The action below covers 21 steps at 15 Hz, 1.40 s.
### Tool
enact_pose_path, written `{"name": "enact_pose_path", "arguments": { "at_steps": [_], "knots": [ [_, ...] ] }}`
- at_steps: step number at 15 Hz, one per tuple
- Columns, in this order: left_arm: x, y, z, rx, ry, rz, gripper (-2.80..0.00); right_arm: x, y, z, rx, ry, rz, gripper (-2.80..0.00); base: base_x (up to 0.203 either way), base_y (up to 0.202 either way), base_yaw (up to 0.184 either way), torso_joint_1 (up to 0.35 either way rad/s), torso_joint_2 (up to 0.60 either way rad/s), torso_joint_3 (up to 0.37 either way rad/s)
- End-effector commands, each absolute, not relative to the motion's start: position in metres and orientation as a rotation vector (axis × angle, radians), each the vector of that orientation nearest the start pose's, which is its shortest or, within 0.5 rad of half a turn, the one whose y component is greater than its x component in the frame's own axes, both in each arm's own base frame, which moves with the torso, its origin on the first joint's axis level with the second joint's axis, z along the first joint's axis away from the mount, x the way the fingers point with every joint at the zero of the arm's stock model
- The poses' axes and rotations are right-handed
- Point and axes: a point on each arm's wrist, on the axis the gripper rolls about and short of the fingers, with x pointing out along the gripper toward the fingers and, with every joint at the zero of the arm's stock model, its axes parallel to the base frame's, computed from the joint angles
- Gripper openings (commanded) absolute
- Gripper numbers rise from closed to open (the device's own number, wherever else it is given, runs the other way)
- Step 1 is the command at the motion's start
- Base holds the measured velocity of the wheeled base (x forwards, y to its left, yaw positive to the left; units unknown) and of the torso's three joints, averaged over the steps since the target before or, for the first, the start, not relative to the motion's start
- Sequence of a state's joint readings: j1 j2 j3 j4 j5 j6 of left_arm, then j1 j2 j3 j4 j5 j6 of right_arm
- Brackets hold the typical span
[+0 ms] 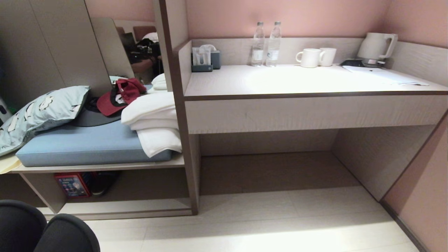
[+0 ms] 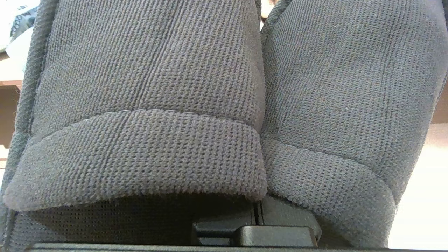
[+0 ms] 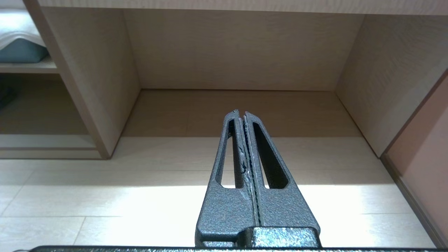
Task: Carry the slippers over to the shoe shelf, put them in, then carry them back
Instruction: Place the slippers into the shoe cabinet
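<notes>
The two dark charcoal slippers [image 2: 140,105] fill the left wrist view side by side, their knit uppers over my left gripper [image 2: 259,214]. Its jaws are pressed together between the pair, and the fingertips are hidden under the fabric. In the head view the slippers' rounded toes [image 1: 42,227] show at the bottom left corner, in front of the bench. The shoe shelf [image 1: 147,185] is the low cubby under the blue cushion, just beyond them. My right gripper [image 3: 241,113] is shut and empty, pointing mostly down at the floor in front of the desk kneehole [image 3: 238,52].
A red box [image 1: 71,184] and a dark shoe [image 1: 103,182] sit at the shelf's left end. A pillow [image 1: 38,113], a red cap [image 1: 117,98] and folded white towels [image 1: 154,119] lie on the cushion. The desk [image 1: 297,82] carries bottles, mugs and a kettle. A pink wall [image 1: 423,196] closes the right side.
</notes>
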State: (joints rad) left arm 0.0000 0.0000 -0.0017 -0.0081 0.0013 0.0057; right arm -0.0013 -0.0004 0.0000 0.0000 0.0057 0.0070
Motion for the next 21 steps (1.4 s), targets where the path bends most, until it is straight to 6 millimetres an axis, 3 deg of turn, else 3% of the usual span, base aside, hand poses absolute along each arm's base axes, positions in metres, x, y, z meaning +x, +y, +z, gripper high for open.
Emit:
{"name": "enact_pose_path", "arguments": {
  "at_steps": [1, 8, 14, 21],
  "knots": [
    [-0.0228, 0.0, 0.0763, 0.006, -0.008, 0.002, -2.8, -0.0229, 0.0001, 0.0754, 0.008, -0.002, 0.006, -2.8, 0.0, 0.0, 0.0, 0.0, 0.0, 0.0],
    [-0.0229, 0.0, 0.0766, 0.006, -0.009, 0.002, -2.8, -0.0229, 0.0002, 0.0754, 0.008, -0.002, 0.005, -2.8, 0.0, 0.0, 0.0, 0.0, 0.0, 0.0],
    [-0.0229, 0.0, 0.0768, 0.006, -0.011, 0.002, -2.8, -0.0229, 0.0002, 0.0754, 0.008, -0.002, 0.005, -2.8, -0.179, 0.0, 0.003, 0.002, 0.0, 0.002],
    [-0.0229, 0.0, 0.0767, 0.008, -0.009, 0.002, -2.8, -0.0229, 0.0002, 0.0754, 0.007, -0.002, 0.005, -2.8, -0.012, 0.0, 0.0, -0.001, 0.0, 0.0]
  ]
}}
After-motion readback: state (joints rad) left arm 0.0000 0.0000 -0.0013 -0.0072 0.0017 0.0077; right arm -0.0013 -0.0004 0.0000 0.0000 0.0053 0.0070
